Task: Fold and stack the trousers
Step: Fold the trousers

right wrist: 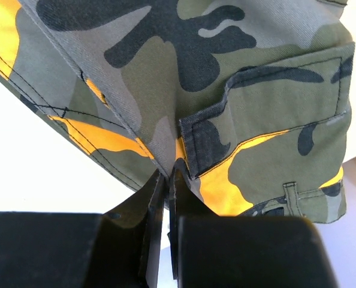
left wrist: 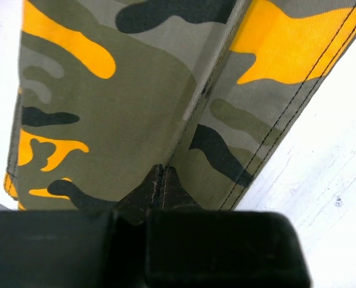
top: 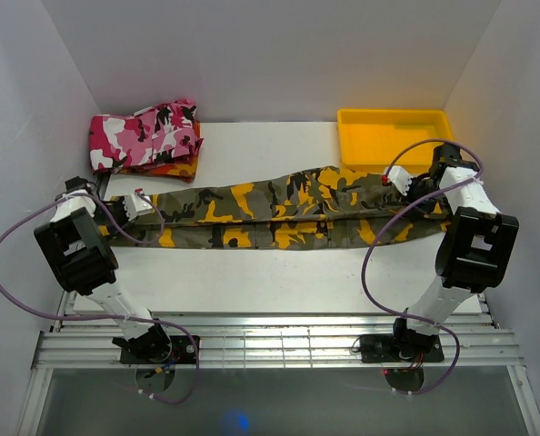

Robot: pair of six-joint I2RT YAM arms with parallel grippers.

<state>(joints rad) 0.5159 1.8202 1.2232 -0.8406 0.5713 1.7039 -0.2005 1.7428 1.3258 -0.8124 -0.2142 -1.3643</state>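
Observation:
The trousers point(top: 288, 211), in olive, yellow-orange and black camouflage, lie stretched left to right across the white table, folded lengthwise. My left gripper point(top: 141, 205) is at their left end. In the left wrist view its jaws point(left wrist: 161, 175) are pressed together on a raised crease of the trousers point(left wrist: 124, 114). My right gripper point(top: 395, 178) is at the right end. In the right wrist view it point(right wrist: 169, 175) is shut on a pinch of the trousers point(right wrist: 184, 66) beside a flapped pocket point(right wrist: 274, 126).
A pink, white and black camouflage garment point(top: 145, 133) lies folded on a red-orange one point(top: 175, 169) at the back left. A yellow tray point(top: 395, 136) stands at the back right, just behind the right gripper. White walls close in on both sides.

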